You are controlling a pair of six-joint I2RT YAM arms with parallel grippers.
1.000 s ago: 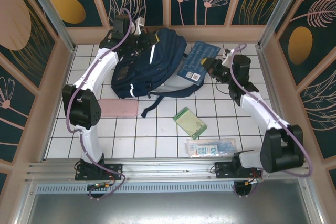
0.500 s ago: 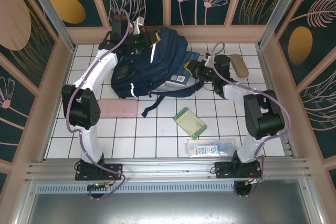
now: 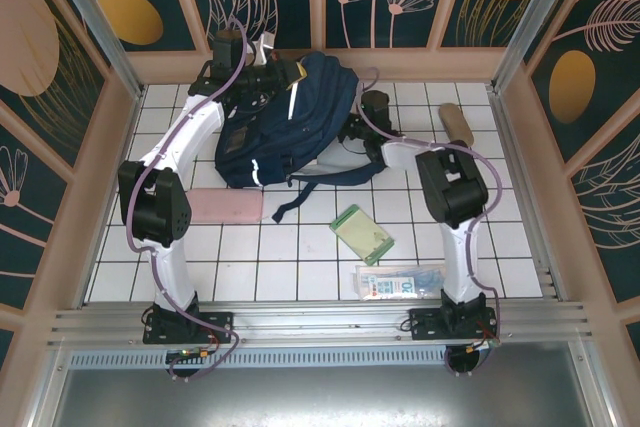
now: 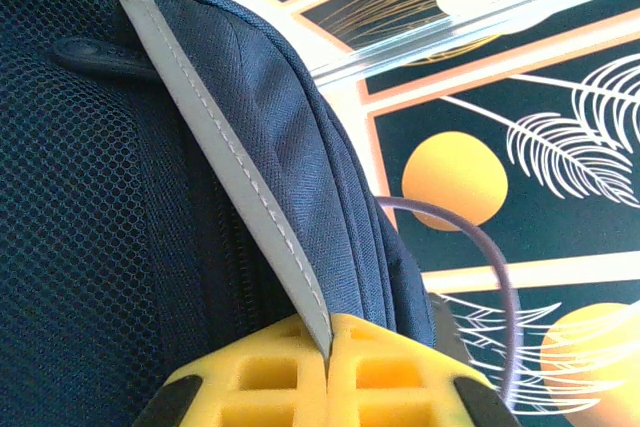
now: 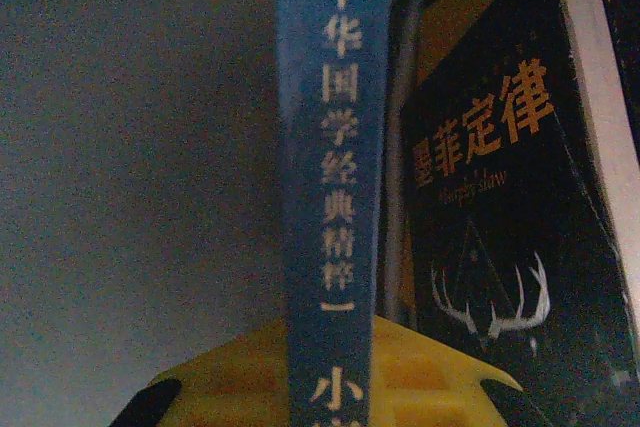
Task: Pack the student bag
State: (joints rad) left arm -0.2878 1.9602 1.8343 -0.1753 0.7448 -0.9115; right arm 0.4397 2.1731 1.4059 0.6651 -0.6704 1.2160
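Left pincer (image 4: 328,352) first: we see its yellow fingers (image 4: 250,379) pressed together at the bottom of the wrist frame. They pinch the grey reflective stripe (image 4: 230,167) of the student bag (image 3: 285,127), with navy mesh to the left of the stripe. Right pincer (image 5: 335,372) clamps the spine of a blue book (image 5: 330,147) printed with white Chinese characters. Just right of it stands a black book (image 5: 500,207) with orange characters and white antlers. From above, we find the bag lying in the upper middle of the frame on the white tiled table (image 3: 300,257). The left arm is at its top edge and the right arm's wrist is against its right side. Below it lie a pink pouch (image 3: 225,205), a small green flat case (image 3: 361,234) and a clear packet (image 3: 402,282). A tan case (image 3: 456,123) sits at upper right.
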